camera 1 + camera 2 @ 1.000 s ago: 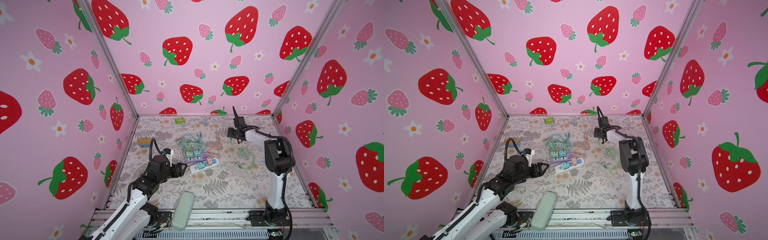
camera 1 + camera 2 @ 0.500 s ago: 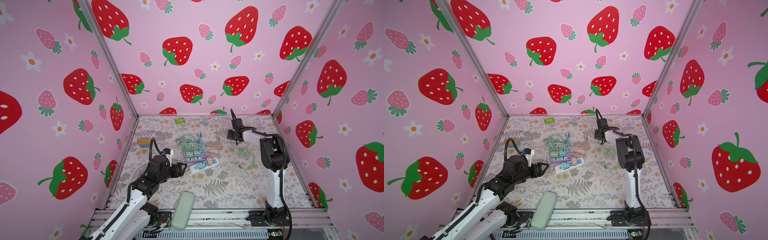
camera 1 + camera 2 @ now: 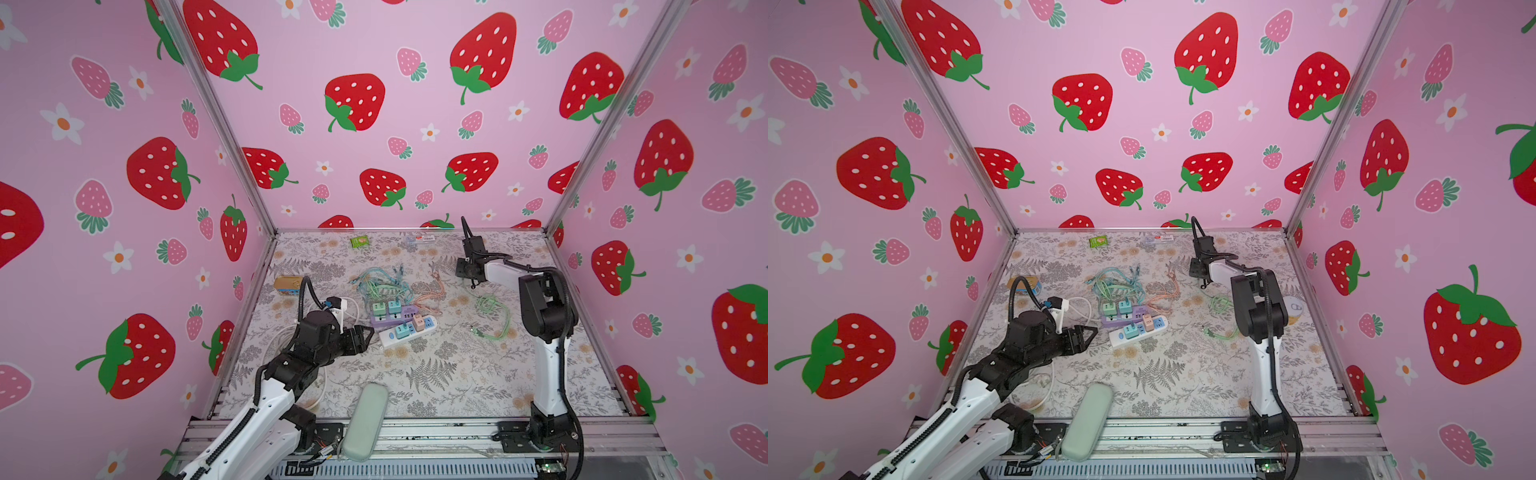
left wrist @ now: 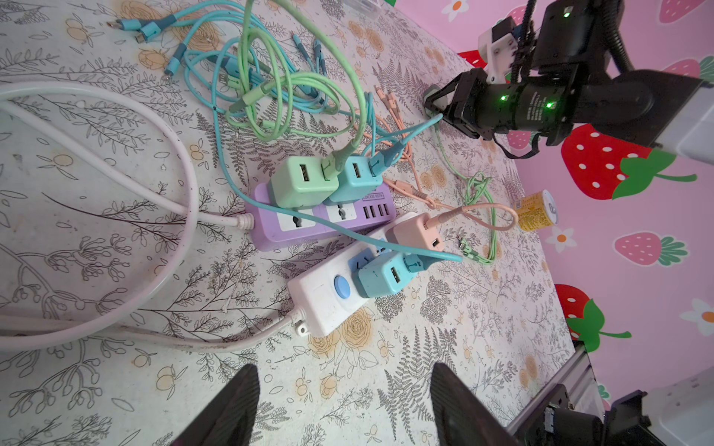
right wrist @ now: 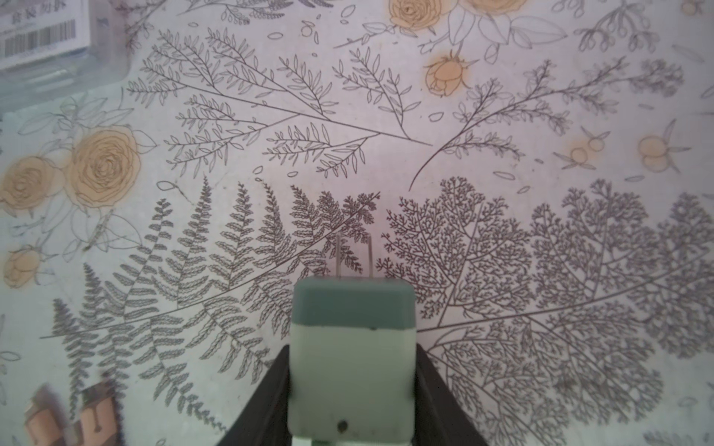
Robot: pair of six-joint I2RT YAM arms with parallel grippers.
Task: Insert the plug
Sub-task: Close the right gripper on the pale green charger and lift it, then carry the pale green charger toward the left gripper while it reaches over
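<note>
Clearly, the right gripper (image 5: 352, 349) has its two black fingers (image 5: 270, 386) pressed against opposite sides of the pale green plug (image 5: 352, 357), pinching it between them. The plug's darker front end sticks out past the fingertips. Its two metal prongs (image 5: 338, 256) point straight ahead from there, over the floral mat (image 5: 502, 116). Whether the prongs touch the mat cannot be told.

The left gripper (image 4: 344, 370) has its fingers (image 4: 235, 401) spread wide with only bare mat between them. Ahead of those fingertips, and apart from them, lies the white power strip (image 4: 320, 297), carrying a blue charger (image 4: 382, 274) and a pink charger (image 4: 415, 233). Just beyond it, touching it, lies the purple power strip (image 4: 278, 228), with a green charger (image 4: 301, 185) and a teal charger (image 4: 359, 177) plugged in.
</note>
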